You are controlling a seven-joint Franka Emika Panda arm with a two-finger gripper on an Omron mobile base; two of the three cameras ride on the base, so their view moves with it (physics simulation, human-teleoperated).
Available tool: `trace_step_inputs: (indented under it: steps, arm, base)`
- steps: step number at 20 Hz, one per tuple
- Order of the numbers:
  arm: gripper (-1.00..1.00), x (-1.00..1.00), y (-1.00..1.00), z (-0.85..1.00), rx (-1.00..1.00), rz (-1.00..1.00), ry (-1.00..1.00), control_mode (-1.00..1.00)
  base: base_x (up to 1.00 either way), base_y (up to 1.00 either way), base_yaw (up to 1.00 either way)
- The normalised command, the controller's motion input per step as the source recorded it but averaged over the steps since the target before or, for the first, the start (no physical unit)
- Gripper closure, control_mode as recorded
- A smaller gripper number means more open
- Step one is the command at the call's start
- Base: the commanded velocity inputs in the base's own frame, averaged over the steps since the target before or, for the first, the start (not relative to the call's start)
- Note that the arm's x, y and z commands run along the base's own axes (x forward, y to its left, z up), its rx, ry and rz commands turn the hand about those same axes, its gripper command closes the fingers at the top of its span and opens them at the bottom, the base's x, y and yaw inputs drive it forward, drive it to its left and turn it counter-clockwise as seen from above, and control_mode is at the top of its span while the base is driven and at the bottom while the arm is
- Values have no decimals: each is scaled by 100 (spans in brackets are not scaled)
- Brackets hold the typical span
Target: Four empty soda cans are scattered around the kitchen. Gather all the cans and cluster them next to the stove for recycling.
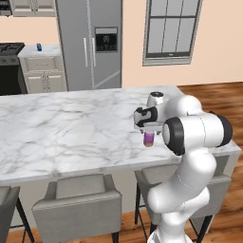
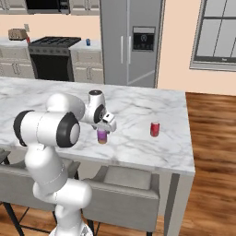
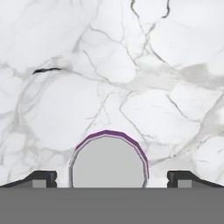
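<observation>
While the tool (image 3: 109, 178) is held wide open directly above the purple can (image 2: 102, 136), nothing is gripped; its fingertips (image 3: 43, 178) are seen on either side of the can's silvery top. That can stands upright on the marble counter (image 2: 138, 110). Well apart from it on the same counter, a red can (image 2: 155, 129) is found. Far beyond, a blue can (image 2: 87, 43) is set just beside the stove (image 2: 53, 57).

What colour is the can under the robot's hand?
Purple-pink can with a silvery top, clearest in the right base view.
</observation>
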Motion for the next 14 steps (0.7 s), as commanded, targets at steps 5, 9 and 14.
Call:
trace_step_inputs:
  steps: [5,9,14]
  arm:
    - [-100,0,0,-30,0,0,0,-100]
    - [-100,0,0,-9,0,0,0,-100]
    - [-100,0,0,0,0,0,0,-100]
  base:
    - [0,0,0]
    - [0,0,0]
    - [0,0,0]
